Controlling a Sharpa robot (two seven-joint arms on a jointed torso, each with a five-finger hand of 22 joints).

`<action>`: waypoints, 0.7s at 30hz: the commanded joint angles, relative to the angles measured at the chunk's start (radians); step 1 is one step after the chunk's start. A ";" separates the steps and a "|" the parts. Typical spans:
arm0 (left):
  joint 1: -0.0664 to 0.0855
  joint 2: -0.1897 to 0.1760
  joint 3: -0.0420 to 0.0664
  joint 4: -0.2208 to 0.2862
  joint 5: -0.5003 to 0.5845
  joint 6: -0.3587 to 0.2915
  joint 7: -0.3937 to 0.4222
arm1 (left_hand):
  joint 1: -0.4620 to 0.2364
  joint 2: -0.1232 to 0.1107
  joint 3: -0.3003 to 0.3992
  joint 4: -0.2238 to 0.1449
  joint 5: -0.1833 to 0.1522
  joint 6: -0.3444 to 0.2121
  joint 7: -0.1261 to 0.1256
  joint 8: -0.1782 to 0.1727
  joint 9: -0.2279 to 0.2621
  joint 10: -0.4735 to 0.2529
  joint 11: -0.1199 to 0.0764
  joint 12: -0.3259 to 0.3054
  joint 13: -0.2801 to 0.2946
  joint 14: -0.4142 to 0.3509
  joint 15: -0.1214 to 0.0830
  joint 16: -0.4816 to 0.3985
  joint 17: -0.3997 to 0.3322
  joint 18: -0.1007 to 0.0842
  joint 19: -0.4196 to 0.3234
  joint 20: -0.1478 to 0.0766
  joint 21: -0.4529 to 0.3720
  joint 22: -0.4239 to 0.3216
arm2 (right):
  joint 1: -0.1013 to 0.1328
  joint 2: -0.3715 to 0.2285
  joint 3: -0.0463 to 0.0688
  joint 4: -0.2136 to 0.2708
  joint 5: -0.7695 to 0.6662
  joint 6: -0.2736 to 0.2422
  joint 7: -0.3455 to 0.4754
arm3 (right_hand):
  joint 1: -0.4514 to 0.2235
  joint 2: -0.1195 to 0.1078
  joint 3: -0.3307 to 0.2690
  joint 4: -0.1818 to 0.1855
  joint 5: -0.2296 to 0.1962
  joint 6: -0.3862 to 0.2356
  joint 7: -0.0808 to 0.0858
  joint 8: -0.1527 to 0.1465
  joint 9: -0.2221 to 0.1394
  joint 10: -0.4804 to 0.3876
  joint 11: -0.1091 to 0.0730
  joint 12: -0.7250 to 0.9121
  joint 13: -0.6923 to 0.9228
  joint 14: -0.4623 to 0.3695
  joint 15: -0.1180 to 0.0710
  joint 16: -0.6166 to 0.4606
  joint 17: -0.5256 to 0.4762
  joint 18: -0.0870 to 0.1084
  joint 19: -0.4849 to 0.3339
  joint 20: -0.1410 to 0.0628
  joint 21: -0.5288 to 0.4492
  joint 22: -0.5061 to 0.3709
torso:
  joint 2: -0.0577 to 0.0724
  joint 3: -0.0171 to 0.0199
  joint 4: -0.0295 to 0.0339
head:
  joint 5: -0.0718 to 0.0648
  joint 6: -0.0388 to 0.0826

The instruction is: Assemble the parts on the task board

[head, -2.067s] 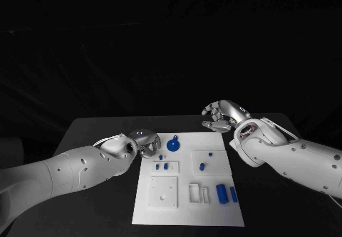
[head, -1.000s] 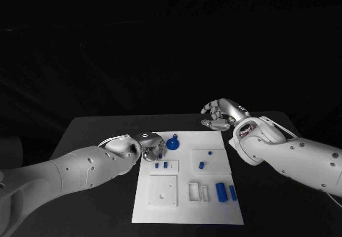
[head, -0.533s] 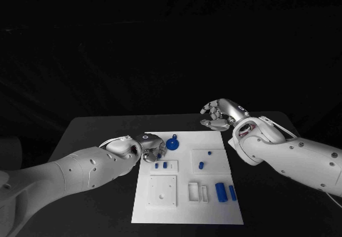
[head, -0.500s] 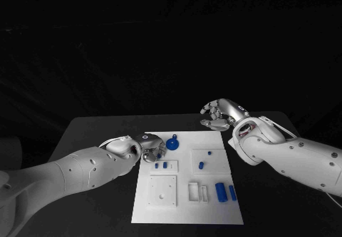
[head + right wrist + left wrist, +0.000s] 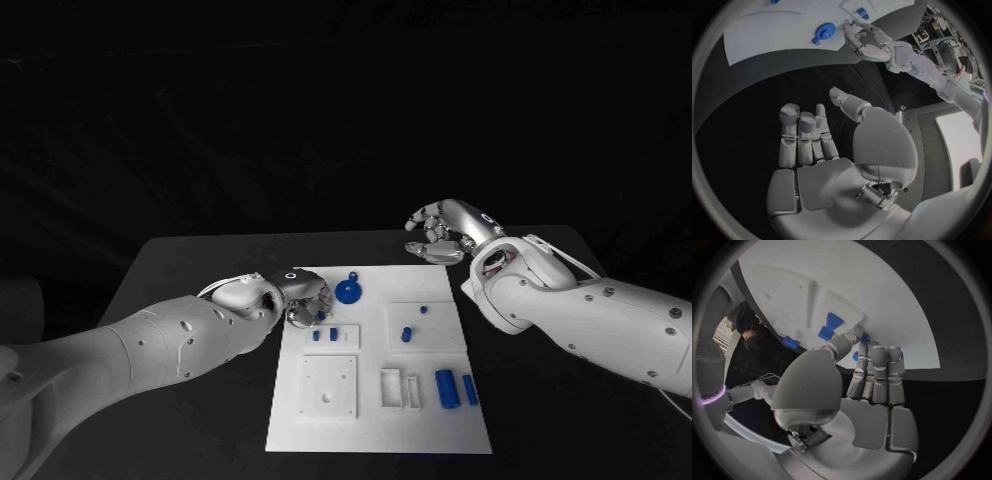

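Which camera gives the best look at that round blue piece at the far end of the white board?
The head view: the round blue part shows whole from above. The right wrist view shows it small and distant; in the left wrist view I cannot pick it out.

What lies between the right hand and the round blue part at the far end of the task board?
In the head view, only bare white task board and black table lie between the right hand and the round blue part.

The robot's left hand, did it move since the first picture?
Yes. The left hand has moved a little to the right, toward the round blue part on the task board; the parts lie where they did.
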 commanded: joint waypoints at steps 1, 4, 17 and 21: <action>-0.003 0.000 -0.002 -0.008 -0.009 0.019 -0.009 | 0.000 0.009 0.006 -0.001 0.002 -0.001 0.001 0.004 -0.001 -0.013 0.000 0.008 0.001 -0.007 0.002 0.007 -0.002 0.004 -0.007 -0.014 0.002 0.017 | 0.001 0.001 0.001 0.001 -0.002 0.011 0.005 | -0.003 -0.007 -0.002 0.006 0.000 -0.002 0.007 0.004 -0.001 -0.003 -0.001 -0.001 -0.002 -0.001 -0.001 -0.003 -0.001 0.062 0.002 -0.006 -0.004 0.013 | 0.000 0.0002 0.0003 | 0.000 -0.001; -0.003 0.001 -0.002 -0.014 -0.009 0.020 -0.016 | -0.001 0.007 0.005 0.000 0.001 -0.006 0.002 0.001 -0.002 -0.017 0.000 0.012 0.000 -0.008 0.003 0.008 -0.002 0.004 -0.006 -0.013 0.003 0.017 | 0.001 0.001 0.001 0.001 -0.002 0.011 0.005 | -0.003 -0.007 -0.002 0.007 0.000 -0.002 0.007 0.004 -0.002 -0.003 -0.001 -0.001 -0.002 -0.001 -0.001 -0.003 -0.001 0.062 0.002 -0.006 -0.004 0.013 | 0.000 0.0000 0.0004 | 0.000 -0.001; -0.003 0.012 -0.002 -0.033 -0.030 0.052 -0.024 | -0.012 0.028 0.003 0.002 0.000 0.015 0.003 0.014 0.004 0.013 -0.003 0.039 0.000 0.002 -0.001 0.014 -0.004 0.007 -0.001 -0.015 0.005 0.016 | 0.002 0.001 0.000 0.001 -0.002 0.012 0.004 | -0.003 -0.007 -0.001 0.009 -0.001 -0.001 0.007 0.004 -0.002 -0.003 -0.001 -0.001 -0.002 -0.001 -0.001 -0.003 -0.001 0.062 0.003 -0.006 -0.004 0.013 | 0.000 0.0003 -0.0003 | 0.002 -0.002; -0.006 0.015 -0.003 -0.035 -0.030 0.056 -0.023 | -0.017 0.030 0.000 0.003 0.000 0.017 0.005 0.015 0.004 0.024 -0.004 0.048 -0.001 0.004 -0.001 0.015 -0.005 0.007 -0.001 -0.015 0.005 0.015 | 0.002 0.002 0.000 0.001 -0.002 0.013 0.004 | -0.003 -0.007 -0.001 0.010 -0.001 0.000 0.007 0.005 -0.002 -0.003 -0.001 -0.001 -0.002 -0.001 -0.001 -0.003 -0.001 0.062 0.003 -0.006 -0.004 0.013 | 0.000 -0.0001 -0.0006 | 0.002 -0.002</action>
